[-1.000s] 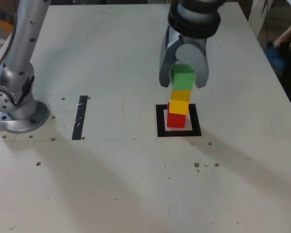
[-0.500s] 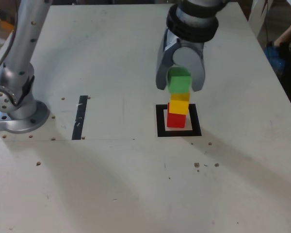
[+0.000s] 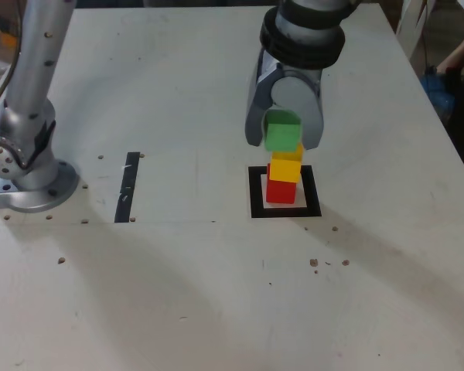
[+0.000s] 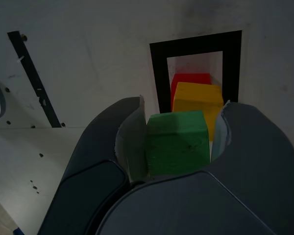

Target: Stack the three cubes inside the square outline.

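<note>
Green cube [image 4: 177, 142] sits pinched in the gripper [image 3: 282, 141]; released off-centre (it looks misaligned), it could topple the yellow cube [image 3: 286, 167] just beyond the fingertips.

exterior view: tabletop [image 3: 178, 286] evenly lit, soft arm shadows toward its near edge | wrist view: dim, fingers [image 4: 257, 147] dark, green cube [image 4: 178, 147] muted, slightly soft

1 green cube [image 3: 282, 131] above yellow [image 3: 286, 165] on red [image 3: 281, 190] inside square outline [image 3: 258, 209]
</note>
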